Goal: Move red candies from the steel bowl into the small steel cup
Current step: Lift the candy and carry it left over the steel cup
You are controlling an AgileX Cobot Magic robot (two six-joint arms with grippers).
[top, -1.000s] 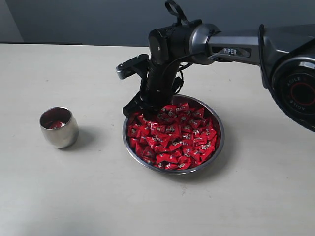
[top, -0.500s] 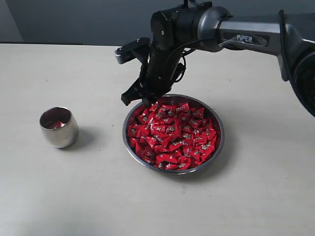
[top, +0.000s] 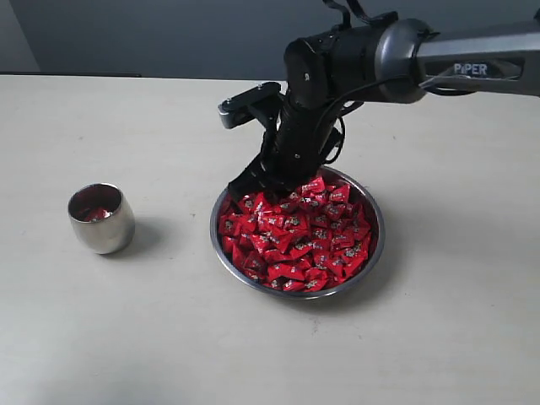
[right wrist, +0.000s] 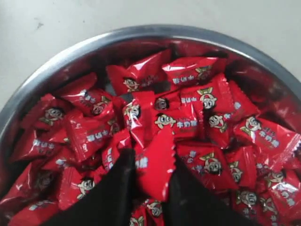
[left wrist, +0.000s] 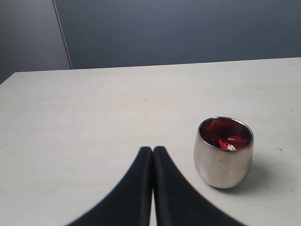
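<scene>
A pale table carries the steel bowl; the small steel cup stands on it too, well apart.

Arm comes in from upper right. The right gripper is low over the upper-left edge of the steel bowl at frame center, tips at the red candies; jaw state unreadable here. Bowl heaped full. The small steel cup stands upright at left, well apart, red showing inside.
</scene>
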